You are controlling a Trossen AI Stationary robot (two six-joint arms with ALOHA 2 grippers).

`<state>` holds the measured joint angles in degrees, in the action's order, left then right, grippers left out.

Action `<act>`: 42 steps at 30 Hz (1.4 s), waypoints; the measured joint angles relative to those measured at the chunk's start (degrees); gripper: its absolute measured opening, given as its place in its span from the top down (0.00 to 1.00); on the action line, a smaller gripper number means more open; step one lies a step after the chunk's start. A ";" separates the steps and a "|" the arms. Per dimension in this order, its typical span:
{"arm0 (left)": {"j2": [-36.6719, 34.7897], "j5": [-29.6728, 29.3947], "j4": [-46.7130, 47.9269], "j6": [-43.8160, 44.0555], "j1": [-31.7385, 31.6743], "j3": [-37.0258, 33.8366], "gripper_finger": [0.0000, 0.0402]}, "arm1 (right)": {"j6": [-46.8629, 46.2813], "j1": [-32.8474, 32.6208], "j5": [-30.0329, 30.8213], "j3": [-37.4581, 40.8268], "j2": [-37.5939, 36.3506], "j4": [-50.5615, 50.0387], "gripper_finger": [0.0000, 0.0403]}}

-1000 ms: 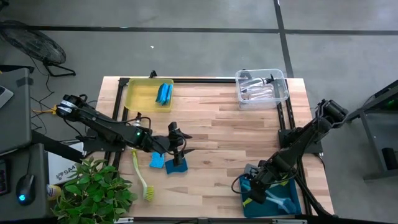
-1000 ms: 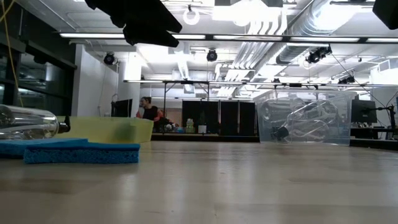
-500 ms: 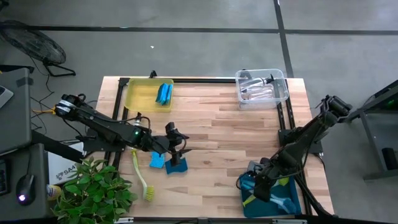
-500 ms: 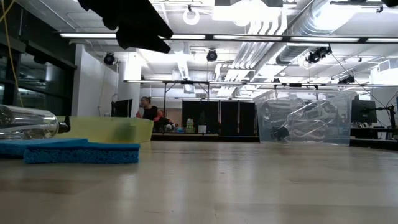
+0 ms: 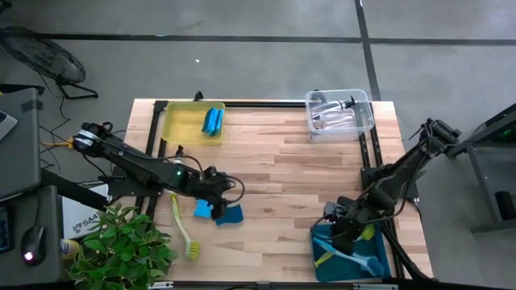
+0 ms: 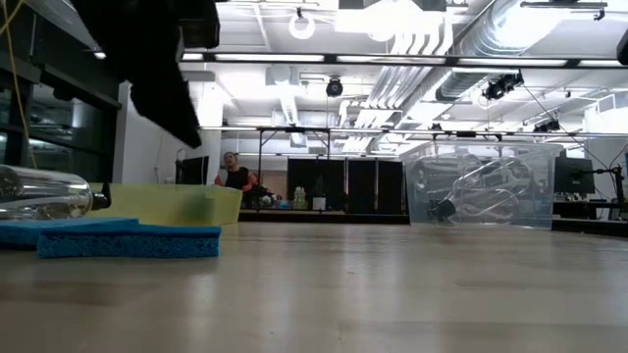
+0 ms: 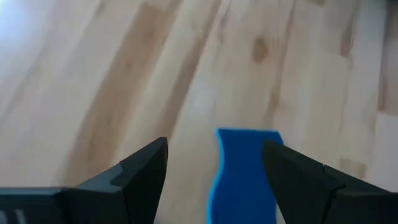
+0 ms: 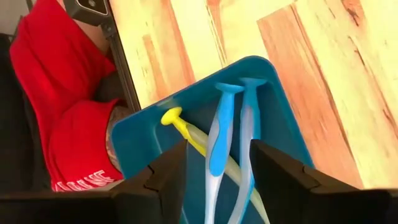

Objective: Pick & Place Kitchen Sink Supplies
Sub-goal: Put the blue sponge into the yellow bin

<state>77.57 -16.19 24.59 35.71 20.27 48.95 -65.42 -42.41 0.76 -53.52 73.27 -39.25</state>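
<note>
Wooden table [image 5: 298, 185] | left claw [image 7: 214, 168] spread, blue sponge [image 7: 245, 171] lying between its fingers | right claw [image 8: 217, 171] spread above brushes [image 8: 230, 149]

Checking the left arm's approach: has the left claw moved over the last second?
Yes. In the high view the left claw has dropped over the blue sponge, pulling back toward the green dish brush. Its fingers stand open above the sponge.

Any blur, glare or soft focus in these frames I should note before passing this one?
Left wrist view: the blue sponge and wood grain are smeared. Low view: the near tabletop is soft, ceiling lights flare white, and a dark arm is a blurred shape at upper left. Right wrist view: crisp on the brushes in the teal bin. High view: even light.
</note>
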 joint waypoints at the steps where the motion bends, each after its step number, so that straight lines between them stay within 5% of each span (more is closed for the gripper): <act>1: 0.35 1.13 0.08 0.27 0.00 0.00 0.36 | 0.34 0.00 0.00 0.00 -0.05 -0.01 0.59; 13: 8.83 14.45 3.55 0.74 0.00 0.02 0.36 | 4.42 -0.25 -0.25 0.00 -0.14 -0.66 0.59; 22: 11.57 15.66 5.45 2.70 -0.02 0.09 0.37 | 5.50 -1.17 2.28 -0.02 -0.14 -0.75 0.59; 42: 17.83 16.95 2.97 1.64 0.02 0.26 0.61 | 5.48 -3.41 7.47 -0.02 -0.12 -0.19 0.59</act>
<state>95.40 0.76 27.56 37.35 20.29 49.21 -59.94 -45.82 8.23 -53.54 73.14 -39.44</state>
